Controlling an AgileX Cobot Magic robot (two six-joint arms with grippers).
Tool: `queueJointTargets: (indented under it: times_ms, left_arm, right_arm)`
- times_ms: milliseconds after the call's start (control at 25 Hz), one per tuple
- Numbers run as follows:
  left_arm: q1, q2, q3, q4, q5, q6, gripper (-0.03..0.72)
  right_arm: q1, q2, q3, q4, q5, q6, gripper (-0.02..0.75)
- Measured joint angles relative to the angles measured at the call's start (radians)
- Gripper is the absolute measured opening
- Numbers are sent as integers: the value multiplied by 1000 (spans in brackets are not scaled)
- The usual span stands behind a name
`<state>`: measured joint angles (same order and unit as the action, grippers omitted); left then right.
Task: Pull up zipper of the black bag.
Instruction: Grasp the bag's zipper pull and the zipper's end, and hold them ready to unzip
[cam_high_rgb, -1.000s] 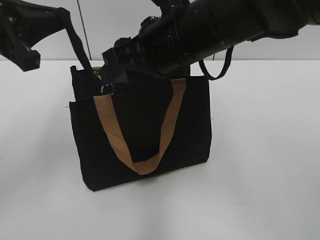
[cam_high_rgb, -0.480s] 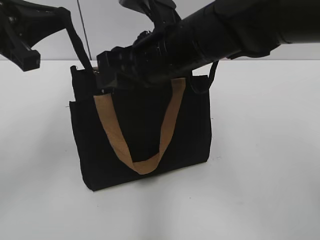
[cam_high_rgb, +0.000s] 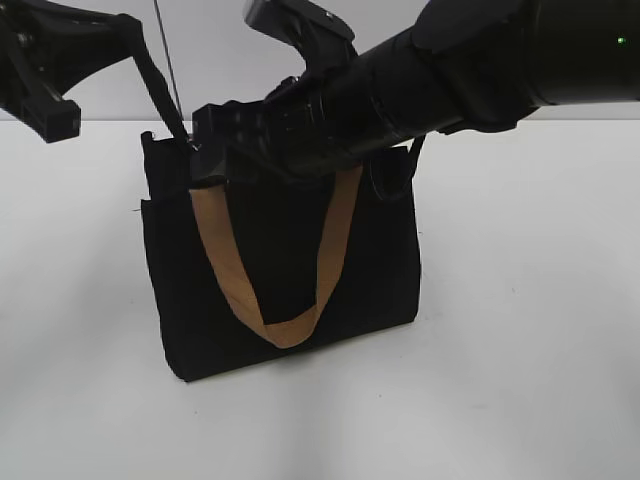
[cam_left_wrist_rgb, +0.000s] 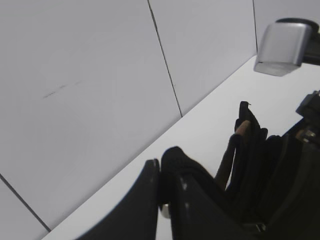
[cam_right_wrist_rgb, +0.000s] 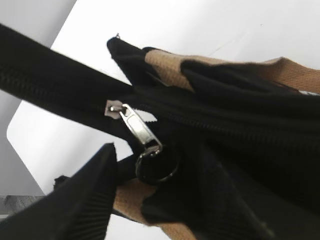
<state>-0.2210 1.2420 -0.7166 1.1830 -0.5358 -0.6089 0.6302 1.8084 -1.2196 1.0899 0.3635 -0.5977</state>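
Note:
The black bag (cam_high_rgb: 290, 270) stands upright on the white table, with a tan strap handle (cam_high_rgb: 285, 325) hanging down its front. My left gripper (cam_high_rgb: 120, 25) is at the upper left, shut on a thin black strap (cam_left_wrist_rgb: 172, 160) that rises from the bag's left corner. My right arm reaches across the bag's top. My right gripper (cam_high_rgb: 205, 150) is at the left end of the top edge. In the right wrist view the zipper (cam_right_wrist_rgb: 240, 127) runs along the top, and its silver pull tab (cam_right_wrist_rgb: 136, 125) with a dark ring (cam_right_wrist_rgb: 157, 167) lies beside the ridged left finger. A gap shows there, and the jaws (cam_right_wrist_rgb: 135, 197) look open.
The white table (cam_high_rgb: 520, 330) stretches around the bag on all sides. A grey wall with panel seams (cam_left_wrist_rgb: 165, 60) stands behind it. A silver-grey part of my right arm shows at the upper right in the left wrist view.
My right gripper has moved left and down along the bag's top to the zipper pull, now covering the ring that hung in view. The left gripper still holds the strap in place.

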Motion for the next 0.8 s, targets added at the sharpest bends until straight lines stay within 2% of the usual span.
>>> queueJointTargets:
  times_ms: [120, 280, 400, 600, 800]
  left_arm:
    - [0, 0, 0, 0, 0, 0, 22]
    - [0, 0, 0, 0, -1, 0, 22]
    - [0, 0, 0, 0, -1, 0, 22]
    - [0, 0, 0, 0, -1, 0, 22]
    - [0, 0, 0, 0, -1, 0, 22]
  right_arm:
    - [0, 1, 0, 23, 5, -1, 391]
    - [0, 1, 0, 27, 20, -7, 241]
    - [0, 1, 0, 30, 27, -14, 159]
    - [-1, 0, 0, 26, 66, -17, 76]
    - [-2, -23, 0, -16, 67, -18, 36]
